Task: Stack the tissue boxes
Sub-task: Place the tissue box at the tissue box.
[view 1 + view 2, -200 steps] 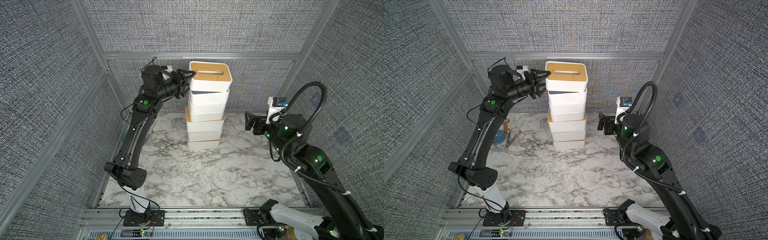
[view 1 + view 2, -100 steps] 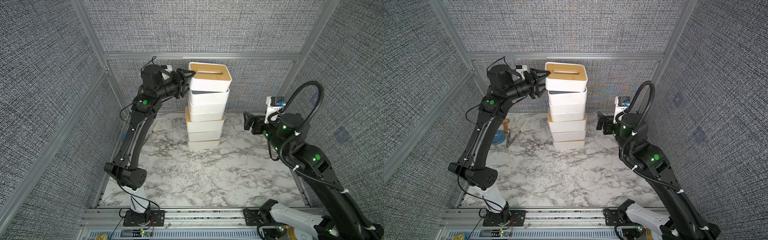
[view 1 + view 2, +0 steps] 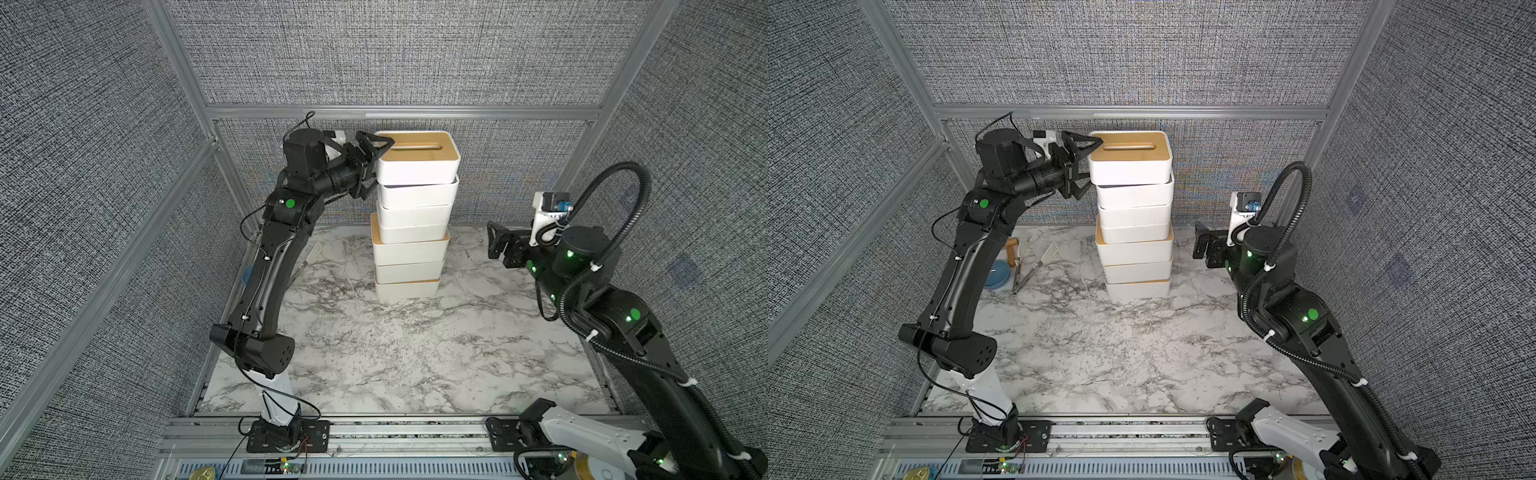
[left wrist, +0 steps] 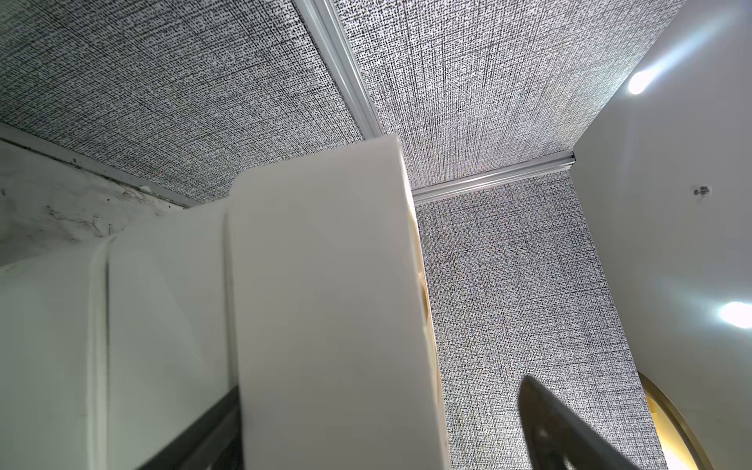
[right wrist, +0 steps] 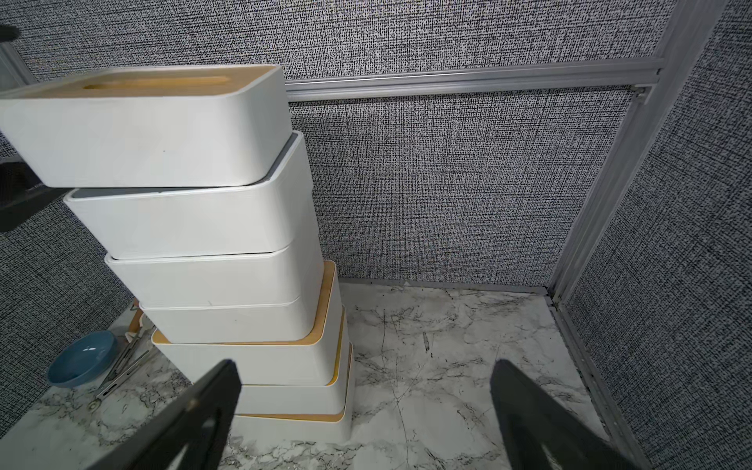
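Top tissue box [image 3: 417,166] overhangs stack [image 3: 409,249]; left end effector [image 3: 375,168] spread astride its edge.

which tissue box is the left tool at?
The top box, the only one with its slotted tan lid fully exposed; the open left tool straddles its end.

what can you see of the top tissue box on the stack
The top white rounded-corner tissue box with a tan bamboo-look lid has a smooth plastic-looking body and a long oval slot in the flat lid. It sits level, lid up, crowning the seven-box stack, resting on a grey-lidded white box but offset, leaving a strip of grey showing. The left gripper straddles one short end, jaws open; contact is unclear.
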### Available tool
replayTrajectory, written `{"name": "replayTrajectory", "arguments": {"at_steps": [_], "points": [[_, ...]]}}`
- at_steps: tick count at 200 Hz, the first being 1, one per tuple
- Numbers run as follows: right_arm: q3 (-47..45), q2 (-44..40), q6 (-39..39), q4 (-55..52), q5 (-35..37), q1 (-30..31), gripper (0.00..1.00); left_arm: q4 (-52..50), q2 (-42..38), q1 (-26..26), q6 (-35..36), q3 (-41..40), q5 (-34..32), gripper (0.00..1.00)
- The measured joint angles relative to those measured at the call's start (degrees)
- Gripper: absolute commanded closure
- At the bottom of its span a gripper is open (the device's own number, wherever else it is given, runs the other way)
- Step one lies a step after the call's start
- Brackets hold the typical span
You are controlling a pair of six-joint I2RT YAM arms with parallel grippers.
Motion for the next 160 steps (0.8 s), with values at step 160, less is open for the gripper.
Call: {"name": "replayTrajectory", "arguments": {"at_steps": [160], "points": [[1.9,1.6,-0.1,-0.7,-0.4,0.0,0.01,-6.1,0.5,1.1,4.7,2.8,-2.2,0.0]]}}
